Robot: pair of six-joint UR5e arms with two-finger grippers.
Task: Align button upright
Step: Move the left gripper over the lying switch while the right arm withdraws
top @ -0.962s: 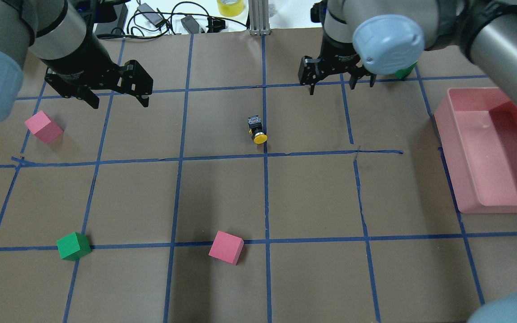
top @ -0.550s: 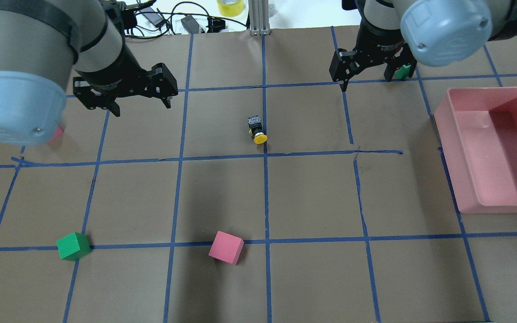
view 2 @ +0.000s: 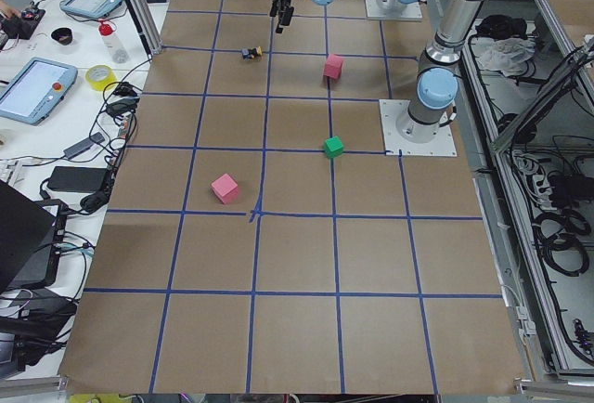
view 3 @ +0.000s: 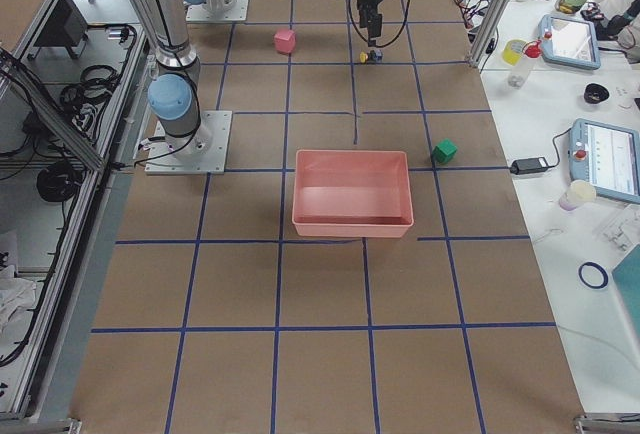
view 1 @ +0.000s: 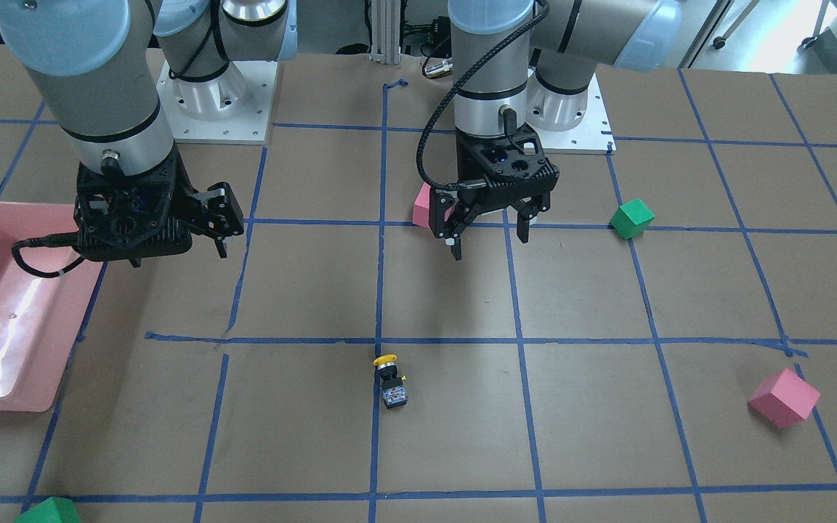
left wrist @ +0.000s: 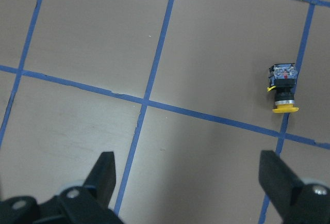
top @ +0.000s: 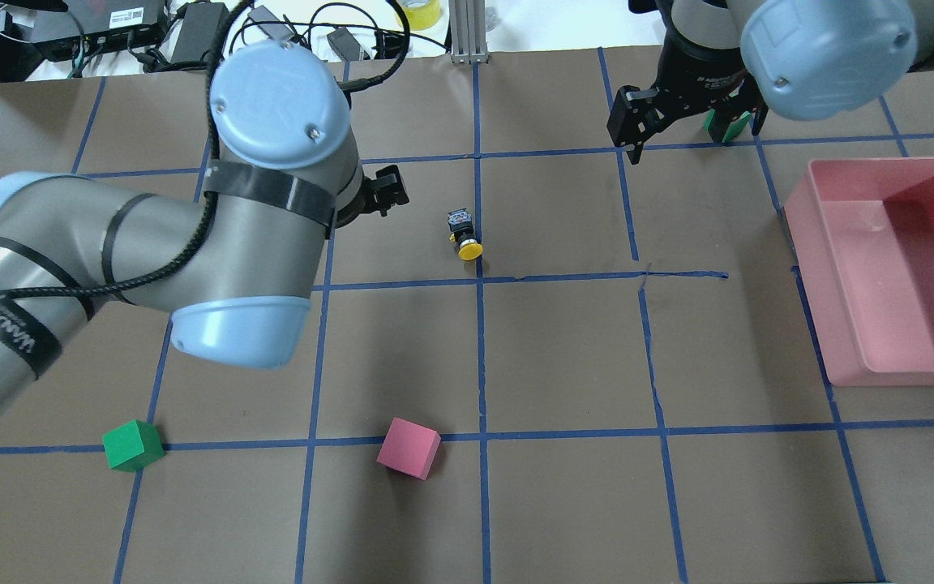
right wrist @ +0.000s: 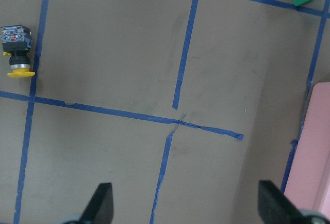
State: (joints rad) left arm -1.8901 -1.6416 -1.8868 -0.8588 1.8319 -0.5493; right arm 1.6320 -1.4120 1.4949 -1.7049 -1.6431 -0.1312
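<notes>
The button lies on its side on a blue tape line near the table's middle, with its yellow cap toward the robot. It also shows in the front view, the left wrist view and the right wrist view. My left gripper is open and empty, hovering above the table to the robot's left of the button and apart from it. In the overhead view my own arm mostly hides it, and one finger shows. My right gripper is open and empty, far right and back of the button.
A pink bin stands at the right edge. A pink cube and a green cube sit near the front. Another green cube is behind the right gripper. A second pink cube lies at the robot's far left.
My left arm has swung right toward the button, and its elbow now covers the left pink cube in the overhead view. My right gripper has drifted right and back. The button has not moved.
</notes>
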